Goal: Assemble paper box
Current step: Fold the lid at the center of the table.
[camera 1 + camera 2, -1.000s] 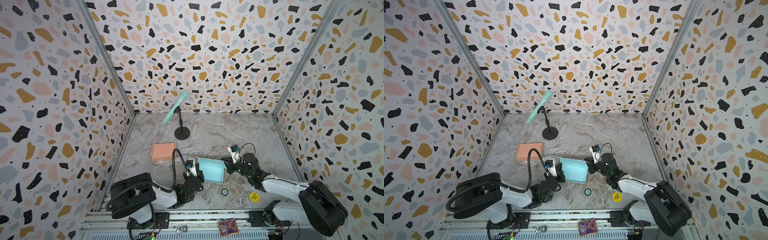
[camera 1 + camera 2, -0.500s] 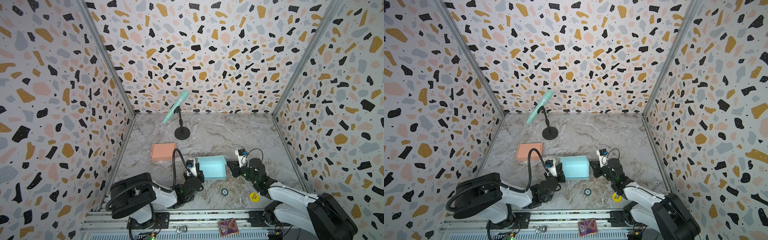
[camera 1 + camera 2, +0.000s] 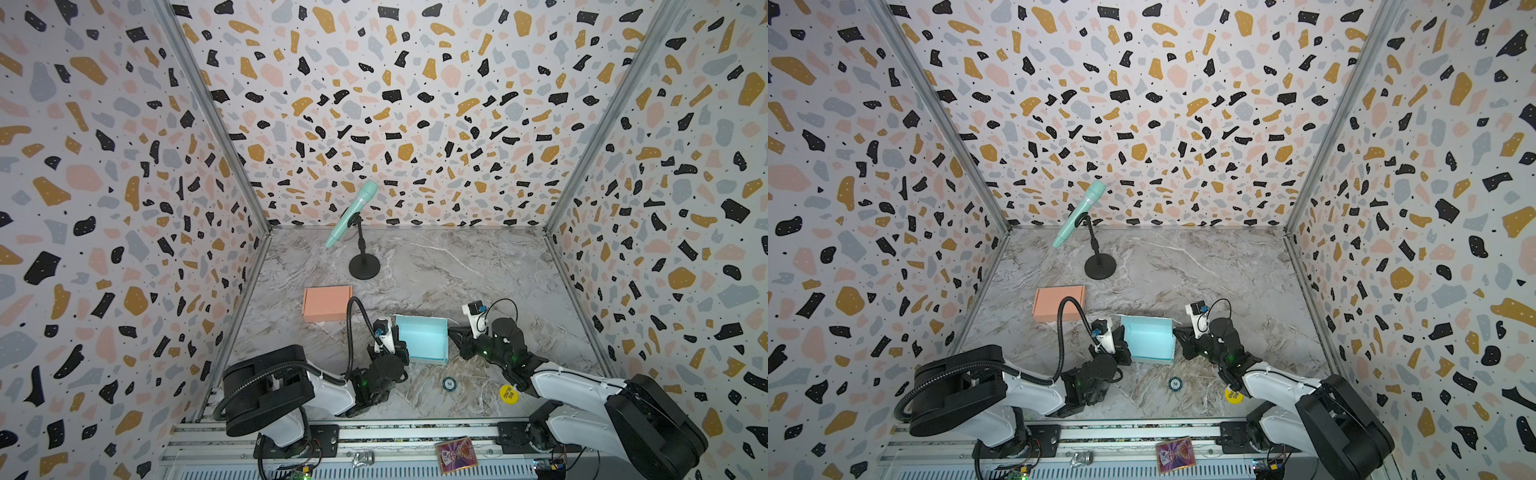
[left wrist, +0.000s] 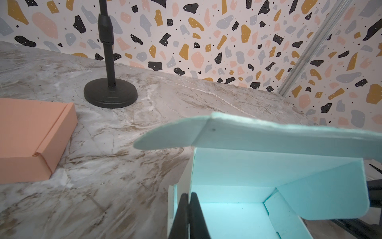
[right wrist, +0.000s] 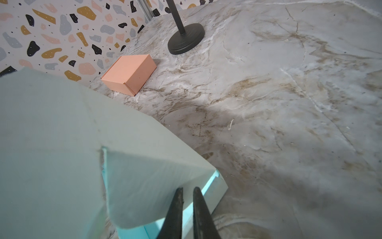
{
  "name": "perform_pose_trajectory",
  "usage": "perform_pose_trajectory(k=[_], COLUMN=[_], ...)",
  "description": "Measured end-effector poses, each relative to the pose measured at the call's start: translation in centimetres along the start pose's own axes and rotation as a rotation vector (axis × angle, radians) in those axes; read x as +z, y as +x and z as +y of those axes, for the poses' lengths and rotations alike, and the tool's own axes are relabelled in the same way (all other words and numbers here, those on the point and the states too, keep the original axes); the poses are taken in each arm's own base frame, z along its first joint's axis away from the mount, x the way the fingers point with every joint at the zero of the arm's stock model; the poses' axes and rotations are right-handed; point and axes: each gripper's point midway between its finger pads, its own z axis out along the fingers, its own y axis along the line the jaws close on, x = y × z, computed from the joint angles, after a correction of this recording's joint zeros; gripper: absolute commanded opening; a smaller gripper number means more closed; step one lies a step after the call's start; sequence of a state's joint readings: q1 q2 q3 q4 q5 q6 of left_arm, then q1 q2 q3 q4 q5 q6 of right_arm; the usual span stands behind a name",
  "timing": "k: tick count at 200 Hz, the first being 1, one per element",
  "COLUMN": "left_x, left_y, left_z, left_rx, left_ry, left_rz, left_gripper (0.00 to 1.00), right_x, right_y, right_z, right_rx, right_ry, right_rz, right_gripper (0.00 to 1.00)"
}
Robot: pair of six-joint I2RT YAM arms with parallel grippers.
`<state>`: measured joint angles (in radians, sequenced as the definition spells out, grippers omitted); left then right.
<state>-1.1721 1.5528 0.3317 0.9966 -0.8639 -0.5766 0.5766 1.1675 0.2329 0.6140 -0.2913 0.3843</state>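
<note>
Peach-coloured and already folded shut, the finished cardboard box (image 3: 327, 304) sat at the far left of the marble tabletop (image 3: 478, 266), untouched. Next along, the left gripper (image 4: 188, 209) was clamped tight on the left wall of the half-built light-blue paper box (image 3: 423, 337), one finger inside, one outside, pinning it down. That blue box lay near the front, between the two arms. Its lid (image 4: 268, 134) had been raised half a second before; now it stood raised still, the turquoise interior showing in both top views. So the closing attempt had not held, by my reading, and the lid's side flap (image 5: 148, 186) remained outside the wall instead of tucked in. On the right, the right gripper (image 5: 187, 207) had drawn back a touch, its fingers nearly together at that flap's edge; whether they pinched the paper, I could not tell. Further front lay a small round chip (image 3: 449, 383) and a yellow disc (image 3: 508, 393), both idle.
</note>
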Motion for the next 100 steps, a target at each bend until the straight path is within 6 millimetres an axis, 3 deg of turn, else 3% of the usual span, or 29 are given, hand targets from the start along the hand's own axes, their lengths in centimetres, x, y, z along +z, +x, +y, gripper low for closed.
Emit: perform_pose_trajectory(k=[100], left_x=[-0.2], left_y=[1.3], left_z=[0.1], left_rx=[-0.03], left_ry=[0.02], left_rz=[-0.029], left_gripper=[0.0], right_x=[0.0], right_y=[0.0], right_z=[-0.4], right_rx=[-0.012], right_ry=[0.022], right_rz=[-0.01], right_gripper=[0.13])
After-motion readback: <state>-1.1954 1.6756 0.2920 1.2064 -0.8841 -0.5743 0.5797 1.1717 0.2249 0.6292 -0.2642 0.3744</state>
